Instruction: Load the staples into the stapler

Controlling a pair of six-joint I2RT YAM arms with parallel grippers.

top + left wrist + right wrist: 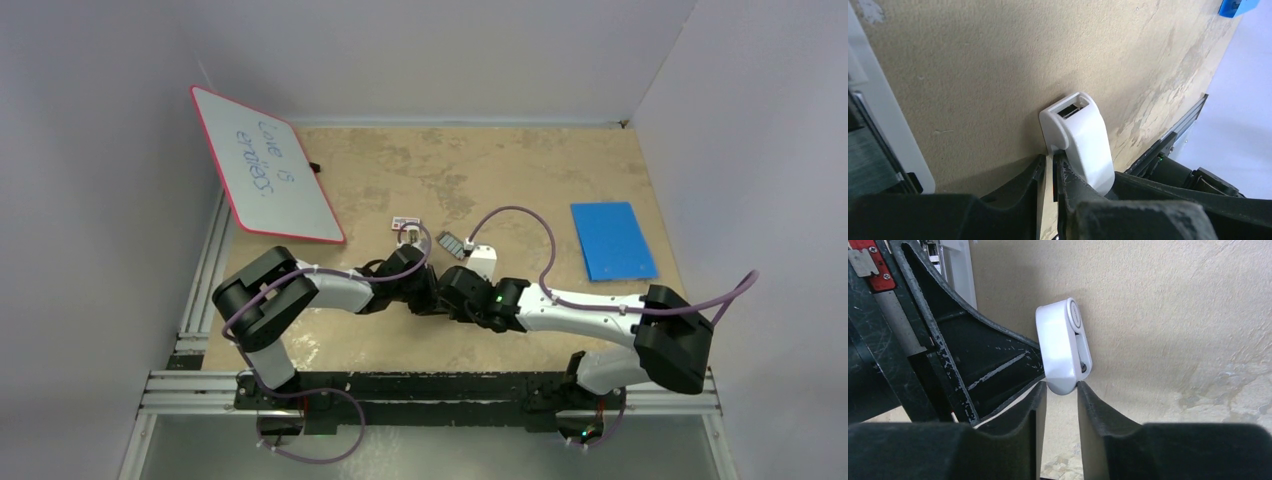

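The white stapler (pixel 484 262) lies on the table in the middle, with both grippers at its near end. My left gripper (pixel 432 285) is nearly shut, and its tips (pixel 1050 162) pinch nothing. My right gripper (pixel 1062 387) is closing on the rounded end of the stapler (pixel 1060 347), one fingertip on each side. The left finger (pixel 993 365) lies against the stapler's other side. The staples (pixel 452 244), a small dark grey ribbed block, lie on the table just left of the stapler's far end, held by neither gripper.
A red-and-white little box (pixel 405 222) sits left of the staples. A whiteboard with a red rim (pixel 265 165) leans at the back left. A blue pad (pixel 612 240) lies at the right. Walls close in the table on three sides.
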